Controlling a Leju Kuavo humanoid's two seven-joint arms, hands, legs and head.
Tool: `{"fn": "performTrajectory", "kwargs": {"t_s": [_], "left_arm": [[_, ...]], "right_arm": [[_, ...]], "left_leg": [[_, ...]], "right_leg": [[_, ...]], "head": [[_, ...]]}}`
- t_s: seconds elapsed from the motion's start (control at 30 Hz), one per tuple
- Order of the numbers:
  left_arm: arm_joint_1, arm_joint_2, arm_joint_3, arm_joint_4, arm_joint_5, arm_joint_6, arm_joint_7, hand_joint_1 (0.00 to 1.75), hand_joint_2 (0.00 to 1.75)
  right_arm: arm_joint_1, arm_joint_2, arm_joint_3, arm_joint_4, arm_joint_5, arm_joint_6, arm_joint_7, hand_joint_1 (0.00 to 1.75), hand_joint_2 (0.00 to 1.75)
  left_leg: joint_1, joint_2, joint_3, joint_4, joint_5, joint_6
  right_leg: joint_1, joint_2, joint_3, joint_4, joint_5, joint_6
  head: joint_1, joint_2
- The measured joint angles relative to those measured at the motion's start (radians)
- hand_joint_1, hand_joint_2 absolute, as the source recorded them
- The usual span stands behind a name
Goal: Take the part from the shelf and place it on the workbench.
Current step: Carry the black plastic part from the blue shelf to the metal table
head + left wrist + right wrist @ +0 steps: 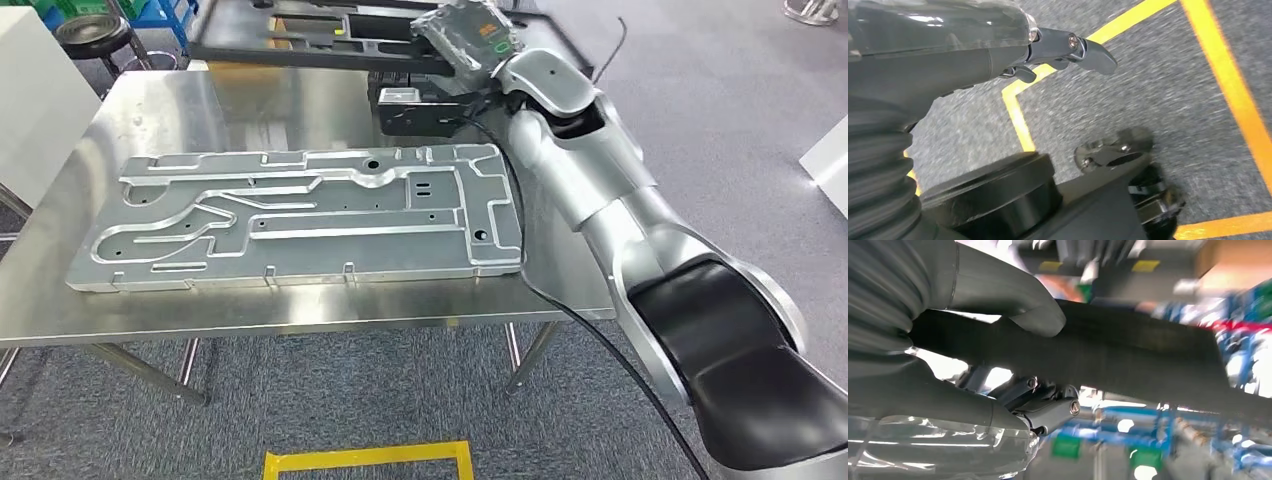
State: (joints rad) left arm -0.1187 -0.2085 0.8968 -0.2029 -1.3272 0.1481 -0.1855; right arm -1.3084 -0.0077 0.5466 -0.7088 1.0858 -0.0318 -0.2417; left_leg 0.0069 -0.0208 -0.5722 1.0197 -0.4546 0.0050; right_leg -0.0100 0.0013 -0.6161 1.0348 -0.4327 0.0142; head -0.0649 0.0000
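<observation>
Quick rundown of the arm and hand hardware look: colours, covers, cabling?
Right arm: glossy silver shells with a black section near the shoulder, and a black cable running along it. Right hand: grey ribbed cover, thick grey thumb, darker metal fingers with visible screws, and a clear plastic shell. Left hand: same grey ribbed cover, clear shell and dark screwed fingers.

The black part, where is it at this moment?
In the head view the black part is held up over the back of the steel workbench, beyond the big aluminium plate. The right hand grips it, thumb on top.
</observation>
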Motion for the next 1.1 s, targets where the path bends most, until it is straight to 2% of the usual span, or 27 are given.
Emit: {"fn": "performTrajectory", "kwargs": {"t_s": [0.07,0.13,0.23,0.27,0.3,0.33,0.37,0.4,0.43,0.47,0.53,0.6,0.63,0.7,0.73,0.77,0.8,0.83,0.9,0.93,0.97,1.0,1.1], "left_arm": [[0.005,0.0,-0.001,0.0,-0.002,-0.003,0.006,0.0,1.75],[0.007,0.001,-0.002,0.0,-0.002,-0.004,0.011,0.0,1.75],[0.01,0.003,-0.002,0.0,0.001,-0.005,0.013,0.0,1.75],[0.009,0.004,-0.002,0.0,0.003,-0.005,0.013,0.0,1.75],[0.009,0.005,-0.002,0.0,0.004,-0.005,0.012,0.0,1.75],[0.008,0.006,-0.002,0.0,0.005,-0.005,0.013,0.0,1.75],[0.009,0.008,-0.002,0.0,0.005,-0.004,0.014,0.0,1.75],[0.011,0.009,-0.002,0.0,0.006,-0.004,0.014,0.0,1.75],[0.013,0.01,-0.002,0.0,0.007,-0.004,0.014,0.0,1.75],[0.014,0.011,-0.002,0.0,0.009,-0.003,0.012,0.0,1.75],[0.015,0.013,-0.002,0.0,0.011,0.002,0.004,0.0,1.75],[0.017,0.015,-0.001,0.0,0.011,0.006,-0.003,0.0,1.75],[0.017,0.016,-0.001,0.0,0.009,0.009,-0.005,0.0,1.75],[0.016,0.016,-0.002,0.0,0.005,0.016,-0.006,0.0,1.75],[0.017,0.016,-0.002,0.0,0.006,0.019,-0.004,0.0,1.31],[0.018,0.017,-0.001,0.0,0.008,0.022,-0.002,0.0,0.87],[0.019,0.018,-0.001,0.0,0.012,0.024,0.001,0.0,0.44],[0.021,0.019,-0.001,0.0,0.015,0.026,0.005,0.0,0.0],[0.023,0.019,-0.001,0.0,0.018,0.029,0.014,0.0,0.0],[0.023,0.019,0.0,0.001,0.019,0.03,0.02,0.0,0.0],[0.023,0.019,0.0,0.001,0.02,0.031,0.026,0.0,0.0],[0.023,0.019,0.001,0.001,0.021,0.033,0.032,0.0,0.0],[0.022,0.021,0.002,0.001,0.023,0.035,0.04,0.0,0.0]], "right_arm": [[-0.011,0.043,0.051,0.085,-0.013,-0.027,0.008,1.75,1.75],[-0.01,0.079,0.087,0.147,-0.013,-0.041,0.015,1.75,1.75],[-0.003,0.127,0.122,0.214,-0.017,-0.057,0.019,1.75,1.75],[0.004,0.141,0.131,0.232,-0.019,-0.06,0.019,1.75,1.75],[0.011,0.155,0.138,0.247,-0.019,-0.062,0.018,1.75,1.75],[0.016,0.166,0.145,0.258,-0.019,-0.064,0.018,1.75,1.75],[0.019,0.177,0.151,0.269,-0.019,-0.066,0.017,1.31,1.31],[0.019,0.186,0.156,0.278,-0.018,-0.069,0.016,0.87,0.87],[0.018,0.193,0.161,0.286,-0.016,-0.072,0.016,0.44,0.44],[0.017,0.199,0.165,0.294,-0.013,-0.075,0.017,0.0,0.0],[0.019,0.208,0.172,0.304,-0.008,-0.078,0.021,0.0,0.0],[0.022,0.214,0.177,0.311,-0.005,-0.08,0.026,0.0,0.0],[0.023,0.216,0.179,0.314,-0.005,-0.081,0.028,0.0,0.0],[0.027,0.216,0.181,0.321,-0.005,-0.082,0.03,0.0,0.0],[0.033,0.216,0.182,0.326,-0.005,-0.081,0.033,0.0,0.0],[0.039,0.216,0.182,0.33,-0.005,-0.08,0.037,0.0,0.0],[0.044,0.216,0.183,0.335,-0.005,-0.079,0.042,0.0,0.0],[0.047,0.215,0.183,0.339,-0.005,-0.077,0.047,0.0,0.0],[0.046,0.213,0.183,0.345,-0.005,-0.075,0.054,0.0,0.0],[0.046,0.211,0.183,0.347,-0.005,-0.074,0.057,0.0,0.0],[0.045,0.211,0.183,0.349,-0.005,-0.073,0.06,0.0,0.0],[0.046,0.21,0.184,0.351,-0.005,-0.072,0.062,0.0,0.0],[0.045,0.204,0.184,0.358,-0.005,-0.071,0.067,0.0,0.0]], "left_leg": [[0.004,-0.001,-0.002,-0.002,-0.004,-0.013],[0.005,0.005,-0.029,0.05,-0.03,-0.024],[0.007,0.012,-0.139,0.243,-0.089,-0.032],[0.007,0.012,-0.166,0.28,-0.086,-0.033],[0.008,0.012,-0.176,0.28,-0.063,-0.033],[0.008,0.013,-0.167,0.239,-0.023,-0.032],[0.008,0.013,-0.146,0.171,0.027,-0.031],[0.007,0.013,-0.122,0.109,0.063,-0.028],[0.005,0.013,-0.102,0.056,0.082,-0.024],[0.004,0.012,-0.09,0.025,0.084,-0.02],[0.003,0.011,-0.082,0.008,0.067,-0.01],[0.006,0.011,-0.079,0.002,0.064,0.001],[0.007,0.011,-0.076,-0.001,0.062,0.007],[0.008,0.013,-0.072,-0.003,0.058,0.015],[0.007,0.013,-0.07,-0.002,0.056,0.018],[0.007,0.013,-0.067,-0.002,0.054,0.02],[0.006,0.013,-0.063,-0.001,0.051,0.02],[0.005,0.012,-0.058,-0.001,0.048,0.02],[0.002,0.011,-0.048,0.0,0.04,0.016],[0.0,0.011,-0.044,0.001,0.037,0.013],[-0.001,0.012,-0.043,0.001,0.035,0.009],[-0.001,0.013,-0.043,0.001,0.033,0.005],[-0.001,0.015,-0.042,0.007,0.023,-0.01]], "right_leg": [[-0.001,0.0,0.011,-0.016,-0.007,-0.012],[-0.007,-0.001,0.021,-0.026,-0.009,-0.024],[-0.005,0.002,0.031,-0.028,-0.017,-0.036],[-0.004,0.004,0.036,-0.028,-0.021,-0.037],[-0.003,0.007,0.044,-0.027,-0.026,-0.037],[-0.003,0.009,0.052,-0.027,-0.033,-0.035],[-0.003,0.011,0.061,-0.026,-0.04,-0.033],[-0.002,0.013,0.066,-0.024,-0.047,-0.029],[0.0,0.014,0.067,-0.021,-0.053,-0.025],[0.002,0.015,0.064,-0.019,-0.056,-0.02],[0.003,0.015,0.058,-0.019,-0.058,-0.011],[0.001,0.012,0.052,-0.004,-0.07,-0.001],[0.0,0.01,0.036,0.026,-0.086,0.004],[-0.002,0.007,-0.031,0.147,-0.135,0.012],[-0.002,0.007,-0.073,0.215,-0.156,0.014],[-0.003,0.006,-0.106,0.262,-0.16,0.016],[-0.003,0.005,-0.121,0.272,-0.144,0.015],[-0.003,0.005,-0.116,0.241,-0.109,0.011],[0.001,0.003,-0.064,0.104,-0.024,-0.002],[0.005,0.001,-0.039,0.043,0.003,-0.009],[0.009,0.0,-0.024,0.006,0.015,-0.014],[0.013,0.0,-0.018,-0.009,0.015,-0.017],[0.009,0.001,-0.011,-0.021,0.018,-0.027]], "head": [[0.0,0.0],[0.0,0.0],[0.0,0.0],[0.0,0.0],[0.0,0.0],[0.0,0.0],[0.0,0.0],[0.0,0.0],[0.0,0.0],[0.0,0.0],[0.0,0.0],[0.0,0.0],[0.0,0.0],[0.0,0.0],[0.0,0.0],[0.0,0.0],[0.0,0.0],[0.0,0.0],[0.0,0.0],[0.0,0.0],[0.0,0.0],[0.0,0.0],[0.0,0.0]]}}
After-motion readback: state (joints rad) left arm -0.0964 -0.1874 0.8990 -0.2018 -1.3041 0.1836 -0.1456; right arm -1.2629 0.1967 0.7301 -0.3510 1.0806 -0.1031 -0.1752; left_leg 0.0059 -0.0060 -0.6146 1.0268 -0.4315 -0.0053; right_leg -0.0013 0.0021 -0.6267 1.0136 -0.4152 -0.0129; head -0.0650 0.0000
